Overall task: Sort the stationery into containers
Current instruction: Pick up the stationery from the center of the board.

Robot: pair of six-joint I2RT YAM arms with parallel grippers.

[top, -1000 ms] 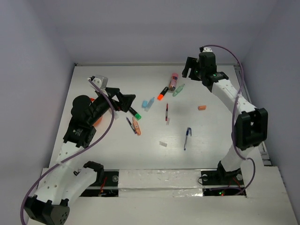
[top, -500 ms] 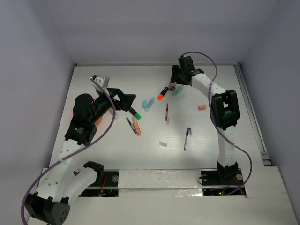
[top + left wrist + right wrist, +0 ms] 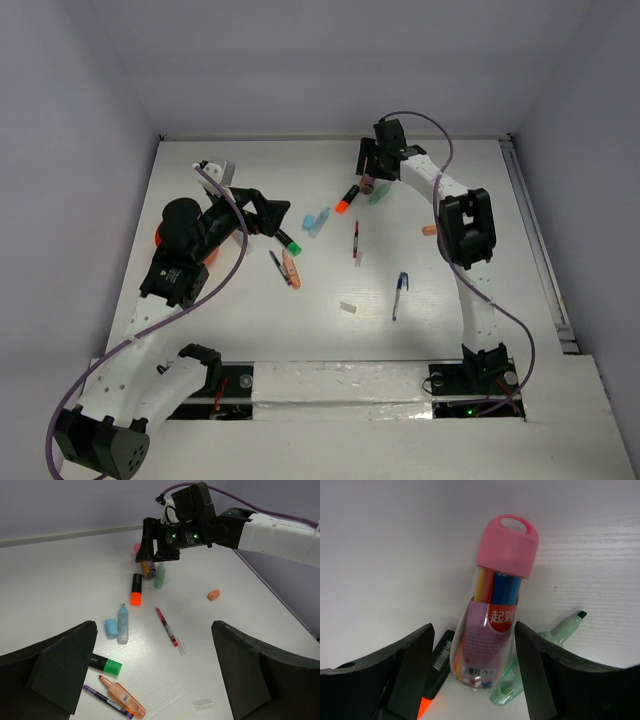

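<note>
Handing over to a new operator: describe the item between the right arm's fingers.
Near the far edge of the table, look between the right fingers. A clear tube of coloured pens lies there; unlike the orange-capped marker and pale green highlighter beside it, it has a pink looped cap.

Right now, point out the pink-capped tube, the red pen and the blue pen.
pink-capped tube (image 3: 492,607), right wrist view, on its clear body.
red pen (image 3: 166,626), left wrist view, mid-barrel.
blue pen (image 3: 399,295), top external view, mid-barrel.

The right pincer (image 3: 157,557) hangs over the pink-capped tube (image 3: 148,570).
</note>
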